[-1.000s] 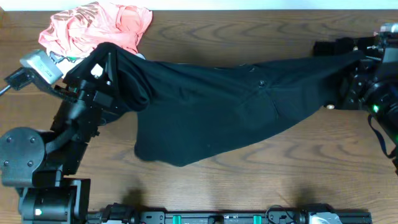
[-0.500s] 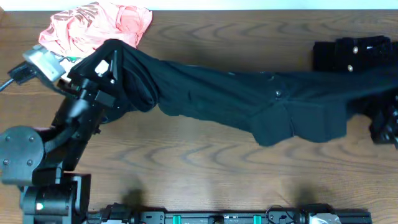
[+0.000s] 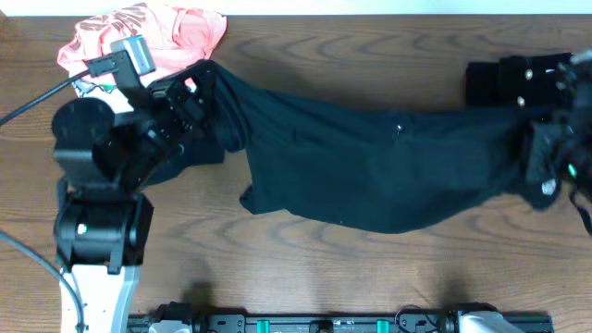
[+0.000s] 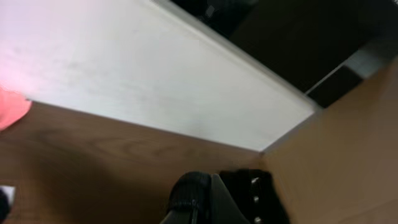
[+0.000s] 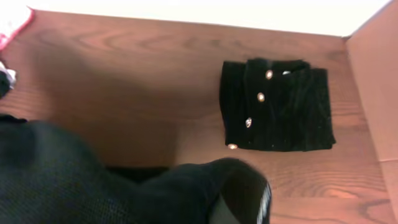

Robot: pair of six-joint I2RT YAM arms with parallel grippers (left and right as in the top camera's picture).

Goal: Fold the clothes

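Left claw (image 3: 199, 85), right claw (image 3: 548, 150) pinch dark garment stretched between.

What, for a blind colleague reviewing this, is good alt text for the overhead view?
A dark garment is stretched across a wooden table, its ends gripped by the left gripper and the right gripper. A crumpled coral-pink garment lies at the far left; a folded black garment at the far right.

Read as a robotics lab bench, not a home. Noted left arm (image 3: 88, 157) and right arm (image 3: 562, 155) mounted at a wood-grain table (image 3: 305, 268), loose cable (image 3: 37, 97) trailing, equipment rail (image 3: 333, 324) along the front edge, plain white board (image 4: 155, 81) behind.
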